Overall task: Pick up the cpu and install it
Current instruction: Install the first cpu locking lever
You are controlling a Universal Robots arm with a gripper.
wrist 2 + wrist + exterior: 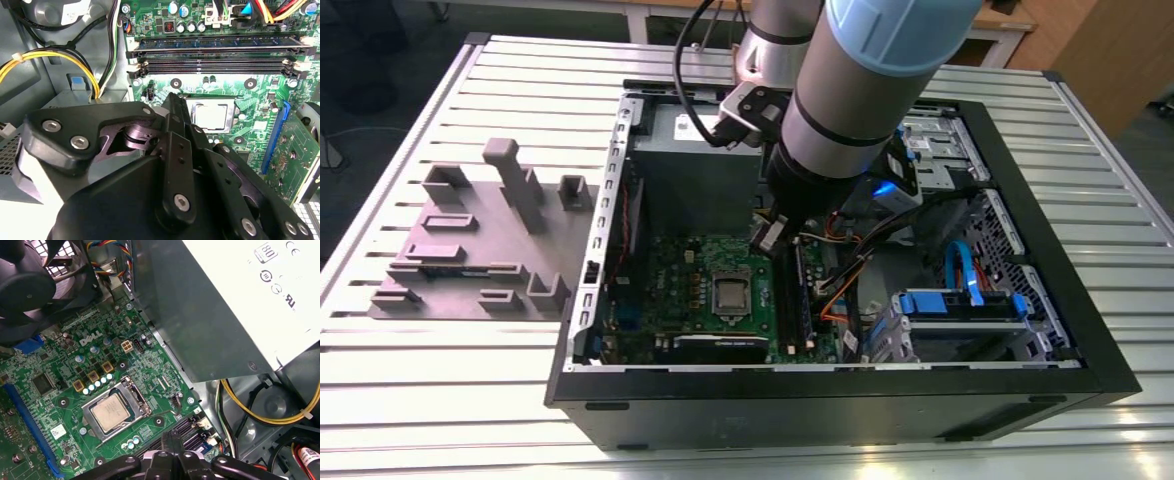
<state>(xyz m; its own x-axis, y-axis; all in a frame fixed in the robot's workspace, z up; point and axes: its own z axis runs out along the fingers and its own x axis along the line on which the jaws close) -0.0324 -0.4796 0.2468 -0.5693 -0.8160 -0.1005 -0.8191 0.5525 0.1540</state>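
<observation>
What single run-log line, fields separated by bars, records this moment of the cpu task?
cpu: seated in motherboard socket | gripper: above board near socket, holding nothing | case: open on table

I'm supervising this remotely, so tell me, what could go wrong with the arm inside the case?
1. The gripper hangs close over the memory slots beside the cpu; a sideways slip might strike them.
2. The cpu lies in its socket on the motherboard; a nudge could shift it.
</observation>
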